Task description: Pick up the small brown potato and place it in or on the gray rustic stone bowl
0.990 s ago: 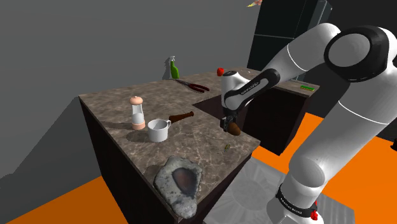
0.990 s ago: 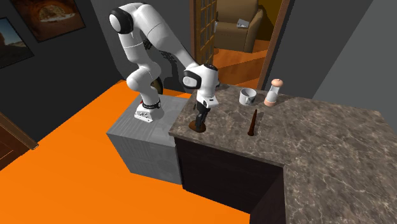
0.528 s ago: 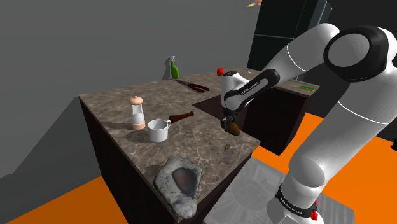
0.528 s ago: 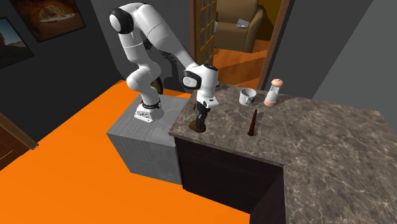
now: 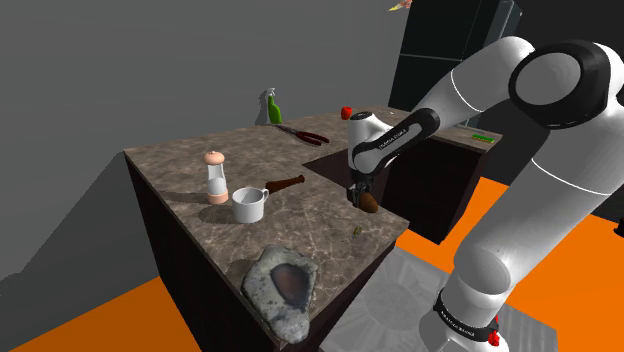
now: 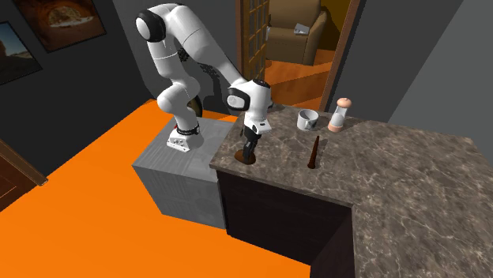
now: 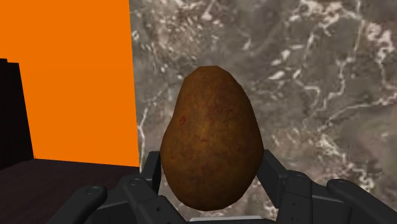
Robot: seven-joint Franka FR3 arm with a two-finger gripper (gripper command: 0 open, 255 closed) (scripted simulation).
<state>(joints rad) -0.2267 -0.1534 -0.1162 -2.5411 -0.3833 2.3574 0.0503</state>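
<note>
The potato [image 7: 212, 121] is squeezed at its fat middle by the tool [image 7: 210, 170]; it is thought hard, light and roly.

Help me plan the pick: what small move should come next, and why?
Probably a short lift straight up: the pincer clasps the brown potato on both sides, low over the marbled counter, and the stone bowl lies apart from it near the counter's end.

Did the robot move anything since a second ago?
Nothing visibly changed. The hand is still shut on the potato near the counter edge. The bowl, cup and shaker sit where they were.
</note>
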